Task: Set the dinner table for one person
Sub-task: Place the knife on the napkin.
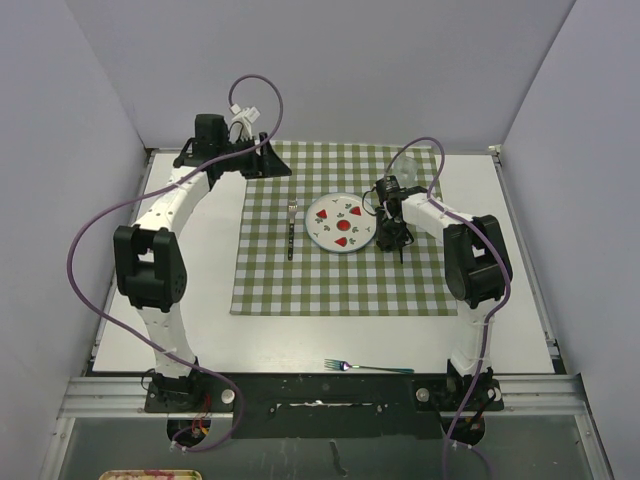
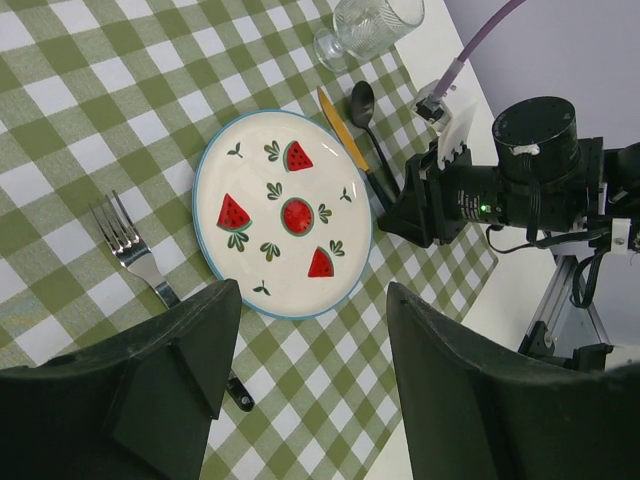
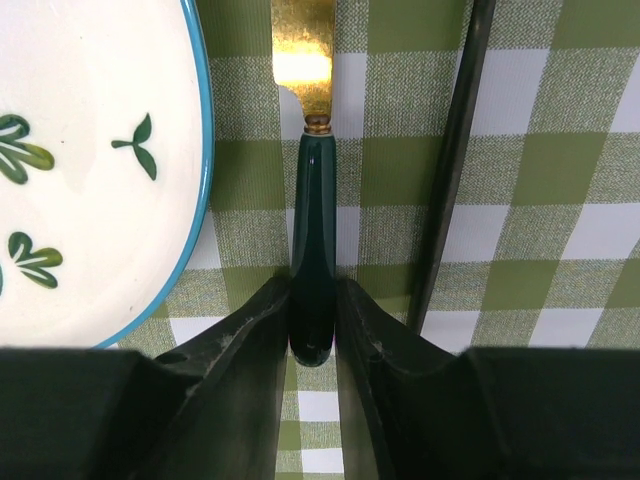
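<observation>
On the white dinner table [image 1: 522, 262] lies a green checked cloth [image 1: 300, 285]. A watermelon-patterned plate [image 1: 341, 222] sits at its centre, with a fork [image 1: 291, 228] to its left. Right of the plate lie a knife [image 3: 313, 230] with a gold blade and dark green handle, and a black spoon [image 3: 455, 160]. My right gripper [image 3: 314, 320] is low over the cloth, shut on the end of the knife's handle. A clear glass [image 2: 370, 25] stands beyond the plate. My left gripper [image 2: 313, 370] hovers open and empty above the cloth's far left.
A second fork [image 1: 368, 368] with a teal handle lies on the bare table near the front edge, between the arm bases. Metal rails line the table's sides. Grey walls close in the back and both sides.
</observation>
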`<action>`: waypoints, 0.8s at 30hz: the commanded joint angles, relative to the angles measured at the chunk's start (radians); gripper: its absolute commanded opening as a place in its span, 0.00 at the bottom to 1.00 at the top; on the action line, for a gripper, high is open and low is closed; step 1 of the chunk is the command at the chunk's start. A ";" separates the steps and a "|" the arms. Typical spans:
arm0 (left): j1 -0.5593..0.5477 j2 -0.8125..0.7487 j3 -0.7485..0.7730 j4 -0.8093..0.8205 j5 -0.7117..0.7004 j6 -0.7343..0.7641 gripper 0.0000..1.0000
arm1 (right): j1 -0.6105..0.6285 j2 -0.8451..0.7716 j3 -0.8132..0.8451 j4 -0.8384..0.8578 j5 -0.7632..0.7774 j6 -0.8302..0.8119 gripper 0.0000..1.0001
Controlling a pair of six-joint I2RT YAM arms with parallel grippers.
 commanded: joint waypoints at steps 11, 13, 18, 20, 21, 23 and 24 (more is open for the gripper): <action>-0.005 0.024 0.050 0.017 0.007 0.013 0.58 | 0.003 -0.023 -0.007 -0.001 -0.010 -0.010 0.27; -0.005 0.025 0.052 0.017 0.007 0.012 0.58 | 0.002 -0.024 -0.007 0.001 -0.014 -0.012 0.27; -0.007 0.028 0.053 0.017 0.009 0.013 0.58 | 0.003 -0.031 -0.010 0.002 -0.014 -0.014 0.27; -0.008 0.026 0.055 0.017 0.010 0.012 0.58 | 0.002 -0.032 -0.009 0.002 -0.014 -0.016 0.27; -0.008 0.028 0.055 0.017 0.011 0.013 0.58 | 0.003 -0.032 -0.007 0.003 -0.013 -0.019 0.27; -0.009 0.028 0.054 0.015 0.010 0.013 0.59 | 0.005 -0.035 -0.001 0.002 -0.011 -0.027 0.27; -0.010 0.028 0.054 0.015 0.009 0.013 0.58 | 0.007 -0.036 0.003 0.003 -0.009 -0.032 0.27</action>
